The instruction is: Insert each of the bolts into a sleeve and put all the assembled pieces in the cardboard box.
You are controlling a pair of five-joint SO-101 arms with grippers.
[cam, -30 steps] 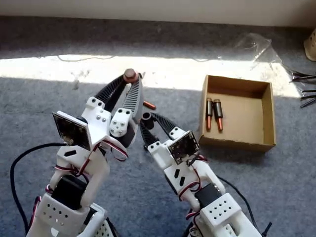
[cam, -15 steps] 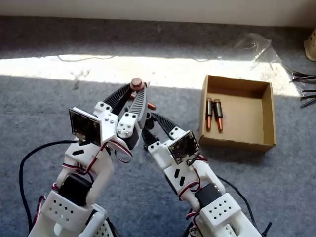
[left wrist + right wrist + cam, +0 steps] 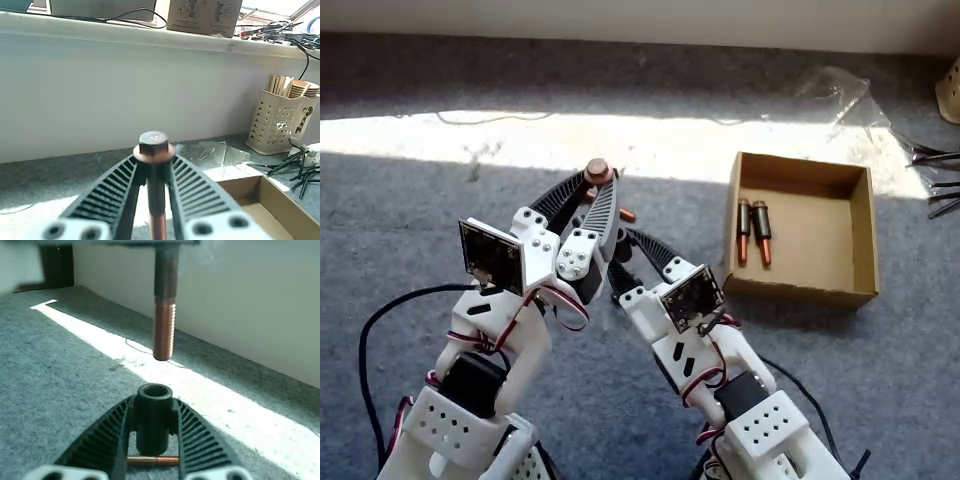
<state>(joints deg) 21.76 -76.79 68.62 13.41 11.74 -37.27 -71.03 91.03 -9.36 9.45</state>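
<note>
Swung rightward across the high view over the last second, with hardly any shift in the final half: left pincer (image 3: 597, 183), clenched on a copper bolt (image 3: 597, 170) just under its hex head, left of frame centre. Just below and right of it, right pincer (image 3: 620, 243), grasping a dark sleeve (image 3: 154, 415) upright, bore open upward. Made plain by the right wrist view: threaded bolt tip hanging straight above the sleeve mouth, apart from it. Made plain by the left wrist view: bolt shank running down between the ribbed fingers (image 3: 112, 200). Just past the pincer tips, spare bolt (image 3: 626, 214) lying flat. At the right of the high view, cardboard box (image 3: 800, 285) holding two assembled pieces (image 3: 743, 228) side by side near its left wall. Underneath, grey carpeted desk (image 3: 400, 220) crossed by a sunlit band, crumpled clear plastic (image 3: 830, 90) at upper right. Beyond, white wall, sill with cables and cartons, perforated basket (image 3: 280, 120) of wooden sticks.
</note>
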